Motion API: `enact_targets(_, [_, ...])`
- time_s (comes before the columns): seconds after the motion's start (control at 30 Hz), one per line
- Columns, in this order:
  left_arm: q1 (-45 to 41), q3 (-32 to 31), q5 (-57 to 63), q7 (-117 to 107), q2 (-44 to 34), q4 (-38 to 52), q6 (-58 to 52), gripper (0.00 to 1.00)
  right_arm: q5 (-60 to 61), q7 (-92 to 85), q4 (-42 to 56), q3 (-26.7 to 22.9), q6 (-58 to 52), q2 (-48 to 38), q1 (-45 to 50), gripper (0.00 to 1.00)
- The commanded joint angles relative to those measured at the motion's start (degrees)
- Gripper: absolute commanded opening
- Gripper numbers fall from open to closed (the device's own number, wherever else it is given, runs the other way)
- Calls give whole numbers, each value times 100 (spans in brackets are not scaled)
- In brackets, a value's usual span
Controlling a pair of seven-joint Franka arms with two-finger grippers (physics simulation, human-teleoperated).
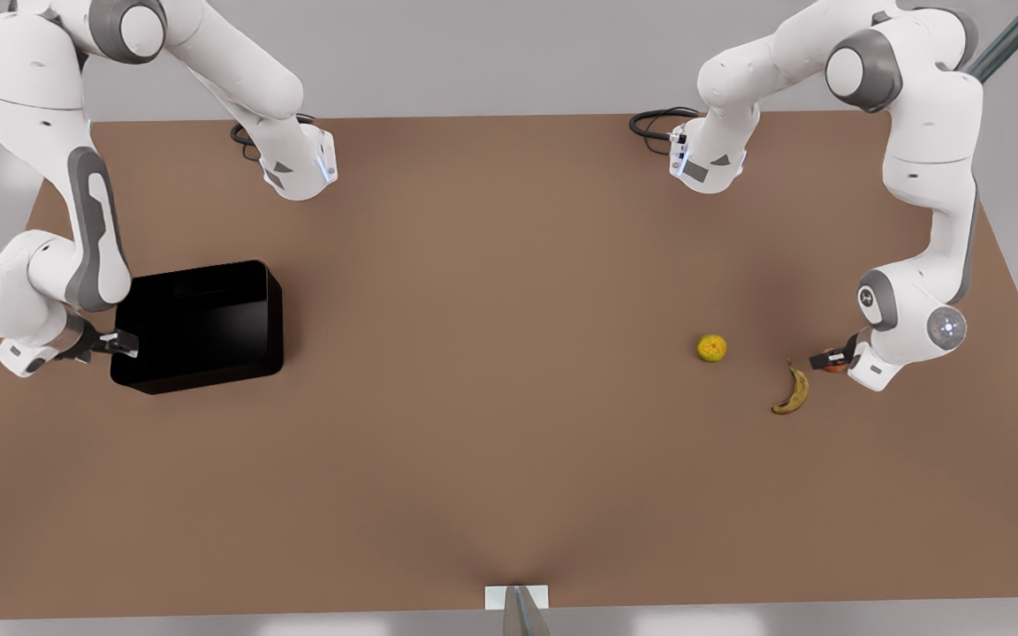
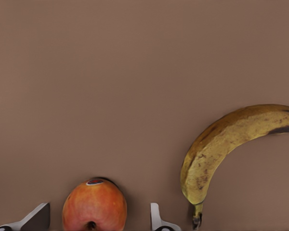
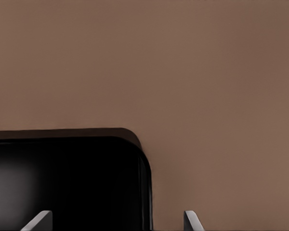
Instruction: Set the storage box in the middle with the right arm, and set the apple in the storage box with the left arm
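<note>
Step in hand: both arms are at the reach-and-grasp stage — nothing is lifted yet, as far as I can judge.
Right gripper (image 1: 125,344): at the storage box (image 1: 208,322), on the front view's left. Its fingers (image 3: 38,221) are spread apart, straddling the box's side wall near a rounded corner — one finger over the black interior, the other outside over the table (image 1: 491,397).
Left gripper (image 1: 827,359): on the front view's right, low over the table, fingers (image 2: 156,219) open with the apple (image 2: 94,204) between them; gaps remain on both sides, so no squeeze yet.
Next move, right: likely close on the wall, then drag or carry the box toward the table's middle, well away from the gripper.
Next move, left: likely close on the apple, lift, and wait for the box to arrive.
Banana (image 2: 226,147): just beside the left gripper, past its outer finger, stem end nearest — close enough to get nudged on the lift.
Yellow-green fruit (image 1: 711,347): farther out from the left gripper, beyond the banana, roughly on the way to the middle.
</note>
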Motion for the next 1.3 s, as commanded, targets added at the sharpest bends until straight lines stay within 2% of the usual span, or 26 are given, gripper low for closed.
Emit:
enact_targets(0.0, [0, 1, 4, 0, 0, -9, 0, 100, 0, -4, -67, -15, 117, 14, 1, 100])
enact_targets(0.07, [0, 1, 4, 0, 0, -26, -18, 100, 0, -4, -515, -15, 767, 23, -87, 100])
enact_targets(0.27, [0, 1, 4, -9, 97, 17, -9, 100, 0, -39, -744, -15, 979, 85, -175, 100])
enact_targets(0.4, [0, 1, 4, -9, 123, 44, -9, 100, 0, -496, -735, -199, 996, 155, -289, 100])
enact_targets(0.43, [0, 1, 4, -9, 123, 44, -9, 96, 0, -497, -753, -208, 987, 208, -342, 100])
enact_targets(0.5, [0, 1, 4, -9, 114, 44, -9, 73, 0, -497, -850, -208, 987, 251, -360, 100])
enact_targets(0.63, [0, 1, 4, -9, 105, 44, -18, 71, -8, -505, -850, -235, 987, 498, -404, 100])
enact_targets(0.67, [0, 1, 4, -18, 114, 44, -9, 71, -8, -505, -841, -252, 952, 489, -404, 50])
enact_targets(0.7, [0, 1, 4, -18, 114, 44, -9, 71, -8, -531, -832, -261, 891, 427, -404, 21])
enact_targets(0.8, [0, 1, 4, -26, 114, 70, -18, 71, -8, -646, -823, -261, 856, 366, -395, 21])
enact_targets(0.93, [-9, 1, 4, -53, 114, 79, -18, 70, -8, -602, -788, -243, 232, -38, -360, 21])
enact_targets(1.27, [-9, 1, 4, -79, 114, 79, -18, 65, -8, -584, -779, -243, 337, 85, -333, 21])
